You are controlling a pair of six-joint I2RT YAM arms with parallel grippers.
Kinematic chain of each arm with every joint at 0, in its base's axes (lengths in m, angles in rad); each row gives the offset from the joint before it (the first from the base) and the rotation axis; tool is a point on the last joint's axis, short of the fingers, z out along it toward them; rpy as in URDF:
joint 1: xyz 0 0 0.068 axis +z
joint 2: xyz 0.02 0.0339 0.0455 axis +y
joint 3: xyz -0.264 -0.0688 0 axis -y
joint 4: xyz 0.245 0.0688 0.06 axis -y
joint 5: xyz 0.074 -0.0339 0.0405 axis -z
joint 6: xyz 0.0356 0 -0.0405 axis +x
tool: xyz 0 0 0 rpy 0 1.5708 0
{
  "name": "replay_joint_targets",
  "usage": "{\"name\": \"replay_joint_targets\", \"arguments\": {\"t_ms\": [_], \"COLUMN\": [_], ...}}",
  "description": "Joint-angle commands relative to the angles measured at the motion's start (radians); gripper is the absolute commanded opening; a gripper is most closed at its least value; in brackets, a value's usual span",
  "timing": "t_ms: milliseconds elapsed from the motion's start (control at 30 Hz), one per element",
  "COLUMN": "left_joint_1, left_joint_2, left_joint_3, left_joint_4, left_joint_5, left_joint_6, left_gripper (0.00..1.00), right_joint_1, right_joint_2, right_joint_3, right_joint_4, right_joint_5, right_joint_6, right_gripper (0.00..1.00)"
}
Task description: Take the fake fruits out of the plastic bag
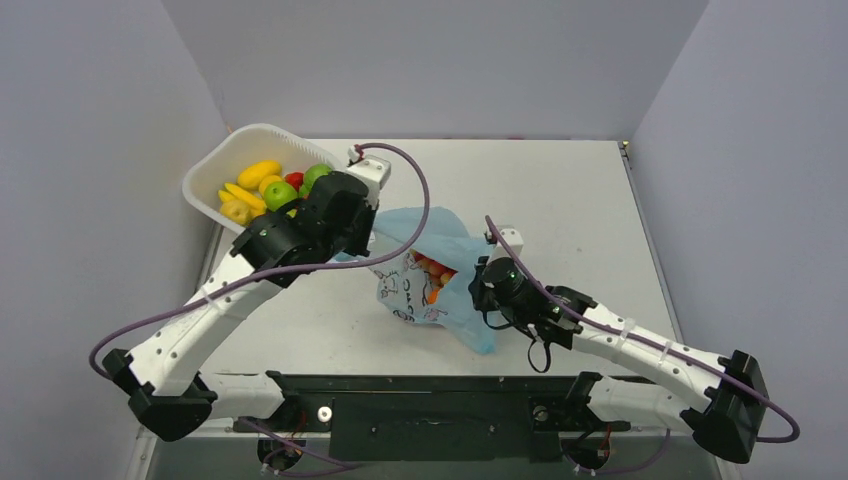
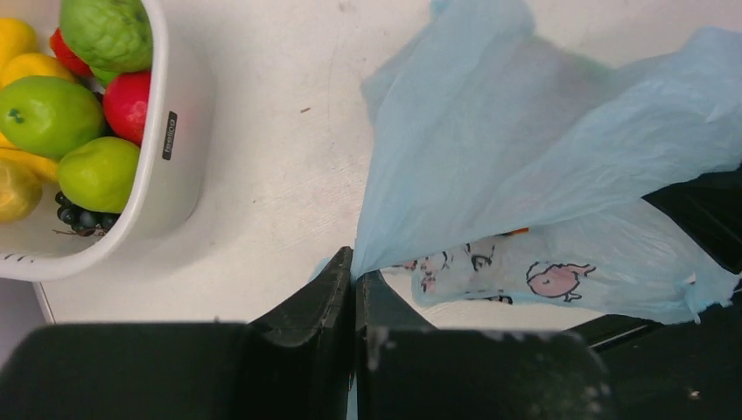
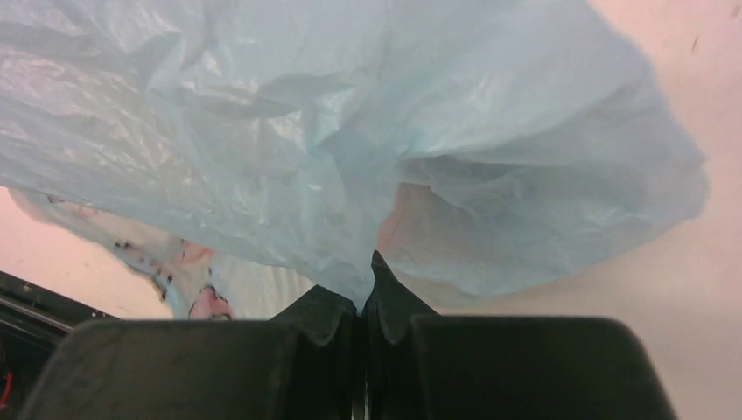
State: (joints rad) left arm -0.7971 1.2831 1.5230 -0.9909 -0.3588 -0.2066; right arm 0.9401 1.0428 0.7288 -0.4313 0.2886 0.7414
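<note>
The light-blue plastic bag [image 1: 415,232] lies crumpled in the middle of the table, with its printed side toward the arms. Through its open mouth, orange and red fake fruits [image 1: 433,270] show inside. My left gripper [image 1: 368,240] is at the bag's left edge. In the left wrist view this gripper [image 2: 357,268] is shut on a fold of the plastic bag [image 2: 525,157]. My right gripper [image 1: 482,284] is at the bag's right edge. The right wrist view shows it [image 3: 367,282] shut on a pinch of the bag's film [image 3: 306,131]. The bag hangs stretched between the two.
A white basket [image 1: 213,165] stands tilted at the back left, close behind my left wrist. It holds yellow, green and red fruits and a dark berry cluster [image 2: 79,217]. Its wall [image 2: 168,131] is a short way left of the bag. Grey walls enclose the table.
</note>
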Motion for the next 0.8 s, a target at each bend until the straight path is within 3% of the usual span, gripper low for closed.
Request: {"name": "replay_joint_targets", "arguments": {"t_ms": [0,233,400,467,533,667,767], "left_joint_1": [0.010,0.010,0.010,0.012,0.012,0.012,0.012], "left_joint_2": [-0.105,-0.125,-0.199,-0.234,-0.260,-0.301,-0.331], "left_joint_3": [0.101,0.034,-0.188,-0.248,-0.283,-0.326,-0.339], "left_joint_4": [-0.041,0.022,0.085,0.104,0.110,0.122,0.125], "left_joint_5": [-0.065,0.026,0.046,0.074,0.095,0.131,0.146], "left_joint_6": [-0.062,-0.078,-0.148,-0.172,-0.192,-0.222,-0.236], "left_gripper": [0.00,0.00,0.00,0.00,0.00,0.00,0.00], "right_joint_1": [-0.021,-0.016,-0.032,-0.009,0.037,0.179,0.276], "right_joint_2": [-0.036,-0.164,-0.169,-0.159,-0.167,-0.172,-0.137], "right_joint_3": [0.110,0.132,0.118,0.163,0.223,0.346,0.403], "right_joint_4": [-0.143,-0.283,-0.427,-0.460,-0.464,-0.433,-0.379], "right_joint_5": [-0.007,0.011,0.137,0.135,0.122,0.122,0.140], "right_joint_6": [-0.279,-0.235,-0.115,-0.104,-0.122,-0.169,-0.191], "right_gripper": [0.00,0.00,0.02,0.26,0.40,0.54,0.56]}}
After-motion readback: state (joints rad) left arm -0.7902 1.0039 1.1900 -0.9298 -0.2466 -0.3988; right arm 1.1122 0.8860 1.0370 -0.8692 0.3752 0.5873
